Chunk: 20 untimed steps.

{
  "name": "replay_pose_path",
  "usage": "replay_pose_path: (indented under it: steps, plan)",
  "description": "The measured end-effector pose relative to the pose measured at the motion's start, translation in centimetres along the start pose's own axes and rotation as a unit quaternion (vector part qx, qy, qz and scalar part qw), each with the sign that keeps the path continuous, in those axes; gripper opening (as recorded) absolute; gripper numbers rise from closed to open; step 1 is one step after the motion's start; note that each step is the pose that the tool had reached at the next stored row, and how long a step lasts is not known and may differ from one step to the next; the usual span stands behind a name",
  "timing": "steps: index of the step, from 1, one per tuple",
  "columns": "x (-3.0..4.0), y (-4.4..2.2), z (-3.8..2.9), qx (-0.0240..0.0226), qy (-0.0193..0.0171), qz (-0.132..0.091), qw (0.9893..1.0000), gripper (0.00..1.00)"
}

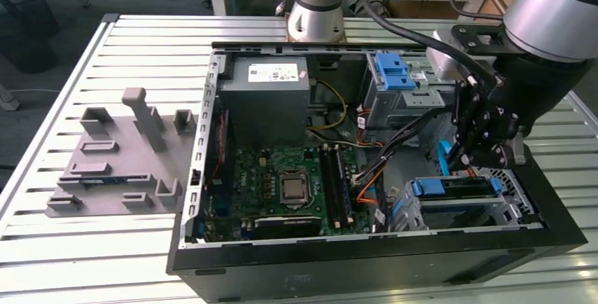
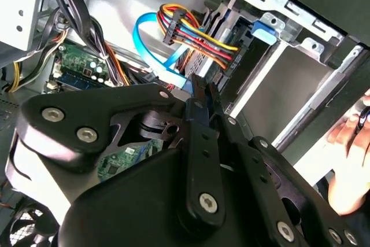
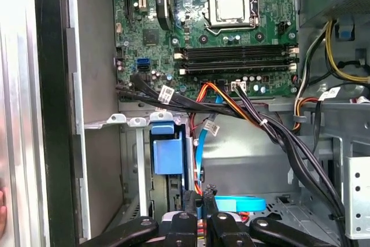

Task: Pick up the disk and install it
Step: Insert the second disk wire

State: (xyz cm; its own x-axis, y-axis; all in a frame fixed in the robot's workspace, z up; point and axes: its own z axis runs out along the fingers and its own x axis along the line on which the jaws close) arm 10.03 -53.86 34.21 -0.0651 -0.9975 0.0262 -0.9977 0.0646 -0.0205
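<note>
My arm reaches down into the computer case [image 1: 374,248], jaws [image 3: 199,198] clenched empty beside the seated disk [image 1: 455,190].

I see even, bright overhead light; the bench [image 1: 56,248] glares pale, the case interior [image 1: 337,115] sits shadowed, and the close pincer [image 2: 202,93] looks soft.
</note>
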Motion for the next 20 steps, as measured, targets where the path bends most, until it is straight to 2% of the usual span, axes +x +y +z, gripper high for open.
replay_pose_path:
  steps: [2, 7, 20]
  plan:
    - [0.04, -0.06, 0.11, 0.0, 0.0, 0.0, 1.0, 0.16]
    - [1.1, -0.14, 0.38, 0.0, 0.0001, 0.0, 1.0, 0.16]
    - [1.33, -0.44, 0.7, 0.0, 0.0, 0.0, 1.0, 0.16]
